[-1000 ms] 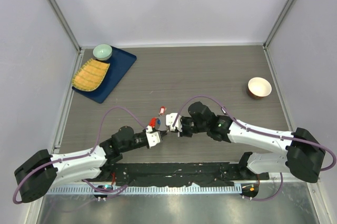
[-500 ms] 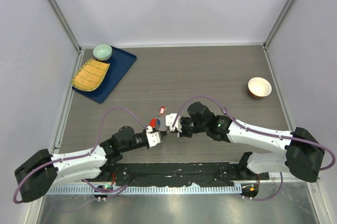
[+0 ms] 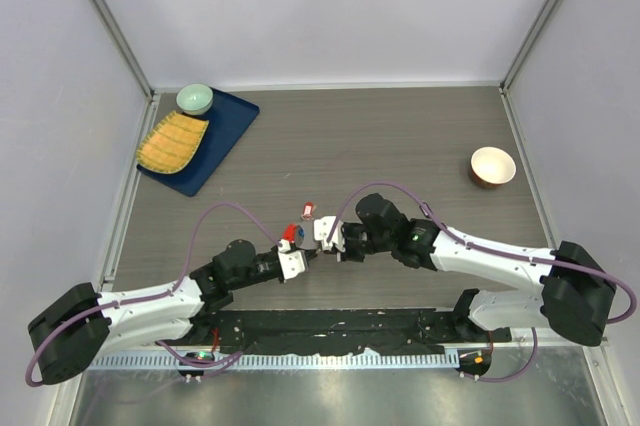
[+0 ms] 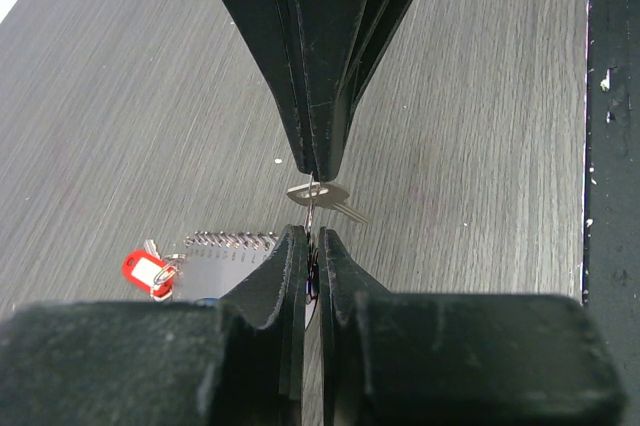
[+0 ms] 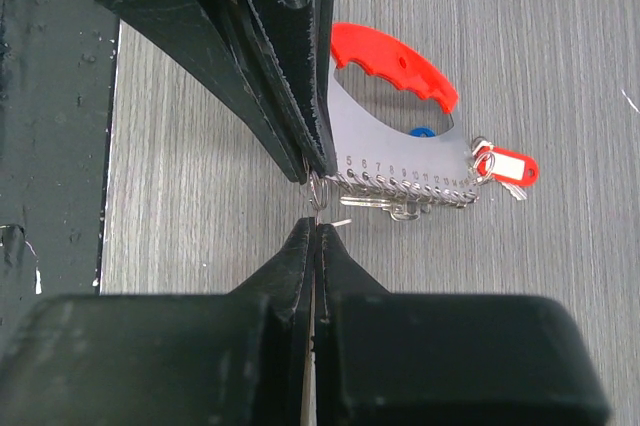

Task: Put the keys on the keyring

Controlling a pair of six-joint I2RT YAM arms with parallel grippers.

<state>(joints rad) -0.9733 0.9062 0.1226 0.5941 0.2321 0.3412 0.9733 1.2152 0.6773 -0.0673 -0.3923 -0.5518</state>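
**Near edge of the counter (image 3: 400, 136):** my two tools meet tip to tip above the grey wood grain. The left tool (image 4: 313, 242) is clenched to a hairline gap on a small wire ring (image 4: 313, 204). The right tool (image 5: 312, 232) is clenched tight on the same ring from the opposite side.

The keyring (image 5: 400, 154), a grey numbered plate with a red curved grip and a blue spot, appears to lie flat on the counter. From overhead it sits at 10 o'clock of the meeting point. Its row of loops ends just beside the pinched ring. The red-headed key (image 5: 505, 167) lies at the far end of that row, at 12 o'clock of the tools from above.

The silver key (image 4: 330, 198) shows right at the ring in the left wrist view. I cannot tell whether it is threaded on the ring or lying on the counter beneath it.

From overhead, the ring and the silver key are too small to make out among the tool tips. Only the right wrist view shows the plate's numbers and red grip whole. In the left wrist view, my own fingers cut the plate off.
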